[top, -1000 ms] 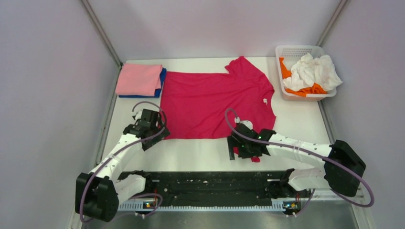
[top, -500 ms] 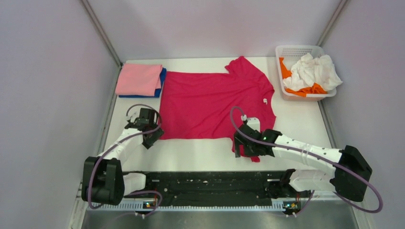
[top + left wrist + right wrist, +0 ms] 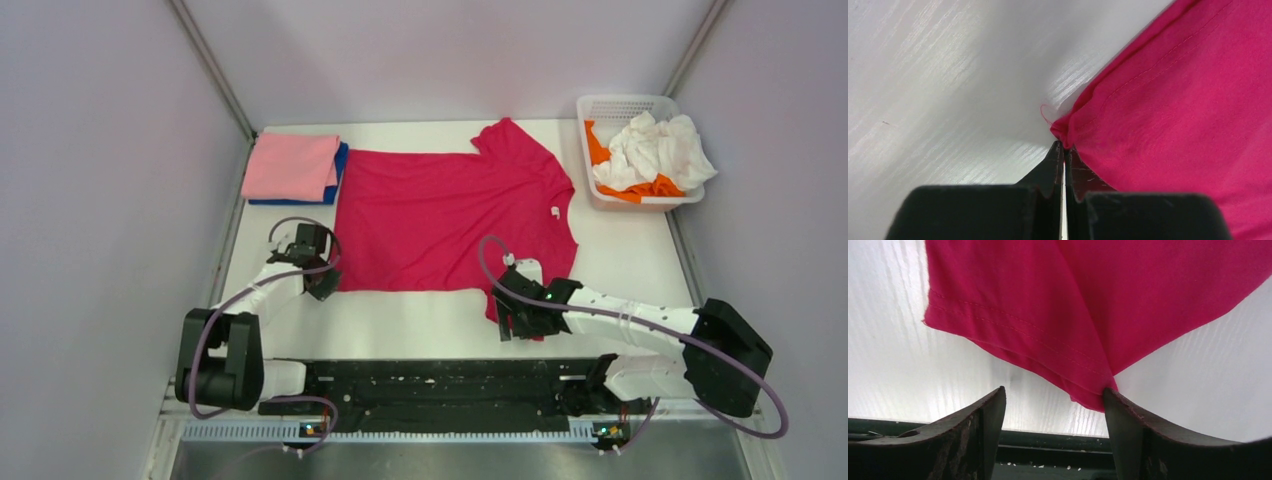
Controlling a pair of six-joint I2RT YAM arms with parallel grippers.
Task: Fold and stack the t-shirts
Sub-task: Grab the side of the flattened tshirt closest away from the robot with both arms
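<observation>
Barely pinched: left gripper (image 3: 1063,146) closed on crimson t-shirt (image 3: 1168,100) corner, frame centre, cld slip on lift. Right gripper (image 3: 1053,397) wide, sleeve (image 3: 1038,325) btwn jaws; may miss.

Table (image 3: 640,260): spread shirt (image 3: 450,215) at centre, collar toward 3 o'clock. Folded stack (image 3: 292,168) at 10 o'clock, just beside the shirt's hem; seemingly two shirts, one on the other. Basket (image 3: 600,105) at 2 o'clock, crumpled shirts (image 3: 655,150) in it. Left gripper (image 3: 322,285) at the shirt's 8 o'clock corner; right gripper (image 3: 512,325) at its 5 o'clock sleeve.
</observation>
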